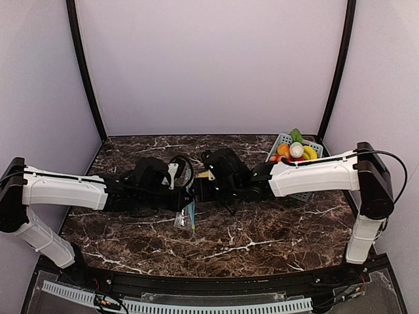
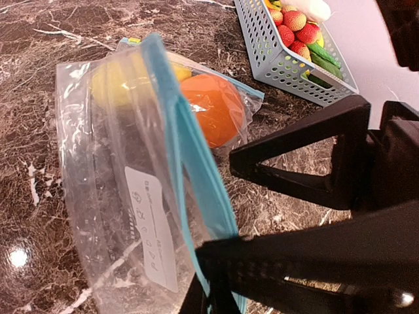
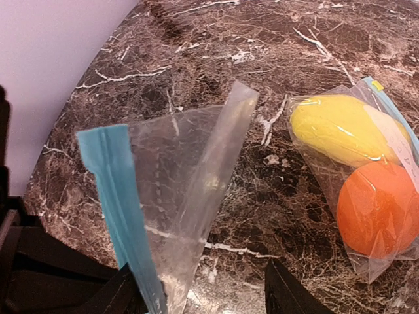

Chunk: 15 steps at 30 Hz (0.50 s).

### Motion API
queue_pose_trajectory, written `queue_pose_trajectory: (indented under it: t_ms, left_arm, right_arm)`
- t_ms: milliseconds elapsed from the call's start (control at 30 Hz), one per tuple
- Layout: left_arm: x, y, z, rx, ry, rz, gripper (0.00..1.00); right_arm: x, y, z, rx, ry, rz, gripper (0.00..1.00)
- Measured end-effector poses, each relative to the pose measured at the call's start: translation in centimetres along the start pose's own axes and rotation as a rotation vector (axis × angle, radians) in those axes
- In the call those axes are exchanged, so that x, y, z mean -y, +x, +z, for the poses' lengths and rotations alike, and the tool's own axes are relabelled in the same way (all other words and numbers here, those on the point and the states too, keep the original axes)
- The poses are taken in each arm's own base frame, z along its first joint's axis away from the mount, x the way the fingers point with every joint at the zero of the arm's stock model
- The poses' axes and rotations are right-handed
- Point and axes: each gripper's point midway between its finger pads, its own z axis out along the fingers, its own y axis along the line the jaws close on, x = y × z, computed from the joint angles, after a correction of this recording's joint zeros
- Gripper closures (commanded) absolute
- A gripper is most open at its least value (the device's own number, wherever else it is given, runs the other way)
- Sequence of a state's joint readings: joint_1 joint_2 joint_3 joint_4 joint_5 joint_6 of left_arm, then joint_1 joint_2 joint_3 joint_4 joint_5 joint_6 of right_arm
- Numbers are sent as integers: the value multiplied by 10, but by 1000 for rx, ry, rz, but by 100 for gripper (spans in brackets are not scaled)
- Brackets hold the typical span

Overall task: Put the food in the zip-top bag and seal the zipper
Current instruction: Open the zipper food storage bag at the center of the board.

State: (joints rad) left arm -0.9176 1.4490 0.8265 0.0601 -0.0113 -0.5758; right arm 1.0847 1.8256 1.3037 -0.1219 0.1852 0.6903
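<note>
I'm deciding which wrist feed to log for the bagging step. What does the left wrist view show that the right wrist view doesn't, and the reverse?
Only the left wrist view: the grey basket holding food not yet bagged, including red strawberries and a green piece.
Only the right wrist view: a clear flap of the empty bag standing up, with bare table between it and the fruit.
Both: two zip-top bags with blue zipper strips, one held up empty and one on the table with the yellow oblong and orange ball inside, and the marble table.

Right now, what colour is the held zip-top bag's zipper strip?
Light blue. The zipper strip of the held zip-top bag shows best in the left wrist view.
</note>
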Motion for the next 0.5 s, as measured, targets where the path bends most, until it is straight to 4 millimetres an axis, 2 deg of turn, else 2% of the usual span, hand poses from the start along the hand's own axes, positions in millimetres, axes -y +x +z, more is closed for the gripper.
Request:
queue_pose_trajectory:
  t_ms: [167,300,500]
  left_arm:
    - [1,-3,-6,14,4,-9,99]
    - [3,-6,-11,28,12,-12,99]
    - [14,-4,-16,43,98,-3,99]
  right_arm:
    - [14,9,6,-24,66,-7,42]
    - [16,11,6,-31,78,-11,44]
    - [5,18,12,-66,1,-18,42]
